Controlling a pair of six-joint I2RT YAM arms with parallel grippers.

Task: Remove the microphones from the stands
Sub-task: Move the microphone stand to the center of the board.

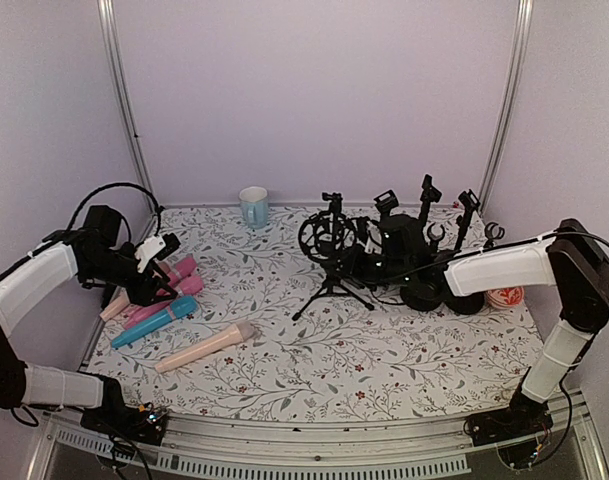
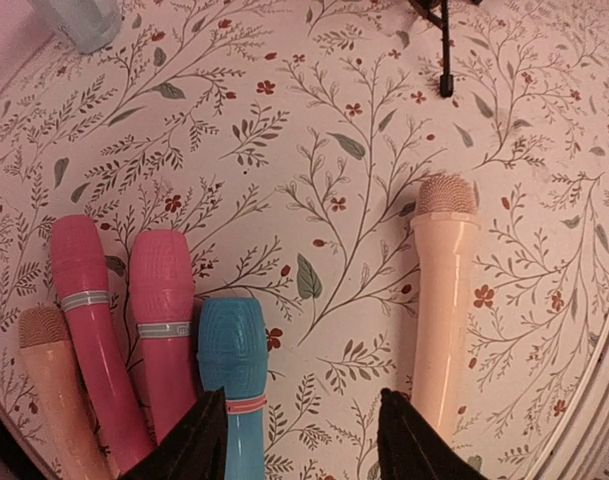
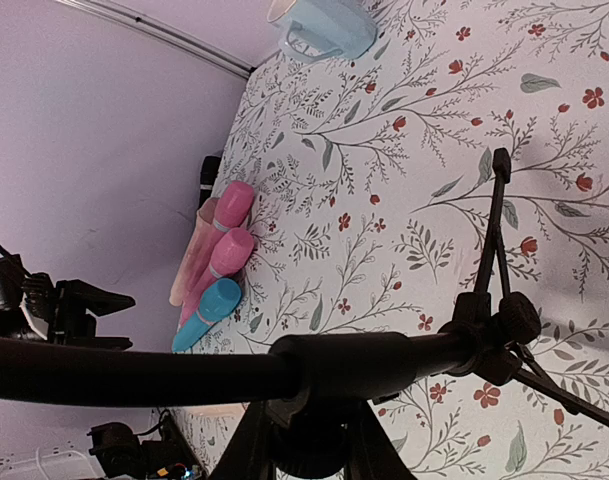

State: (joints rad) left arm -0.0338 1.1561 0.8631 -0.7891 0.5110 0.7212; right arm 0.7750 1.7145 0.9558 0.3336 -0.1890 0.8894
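– Lilac walls (image 1: pixel 314 100), matte and bare, close round the counter (image 1: pixel 314 350), which wears a cloth printed with thin twigs and small red flowers. What lies on it?

– At the left, a row of smooth plastic microphones. Two pink microphones (image 2: pixel 164 300) lie side by side with a blue microphone (image 2: pixel 231 345) touching them. Each has a rounded head and a pale band. A peach microphone (image 2: pixel 444 290) lies apart to their right, its head a fine mesh dome. A pale blue mug (image 1: pixel 253 206) stands at the far edge.

– And the left hand (image 2: pixel 299 425)?

– It hovers over that row, looking down from a bent arm. Its dark fingers (image 2: pixel 199 445) are parted to a middling width and hold nothing. The blue one's handle runs under one finger.

– Where is the black microphone (image 1: pixel 333 215)?

– Far, just right of centre, upright inside a round, cage-like ring mount (image 1: pixel 309 240) on top of a thin-legged tripod stand (image 1: pixel 330 285). It is too small and dark to describe further. More black stands crowd just to its right.

– The right hand (image 3: pixel 309 445)?

– The right arm reaches left from its base, white forearm nearly level. The hand is closed tight round the tripod stand's smooth black column, which crosses the wrist view down to the hub where the legs splay.
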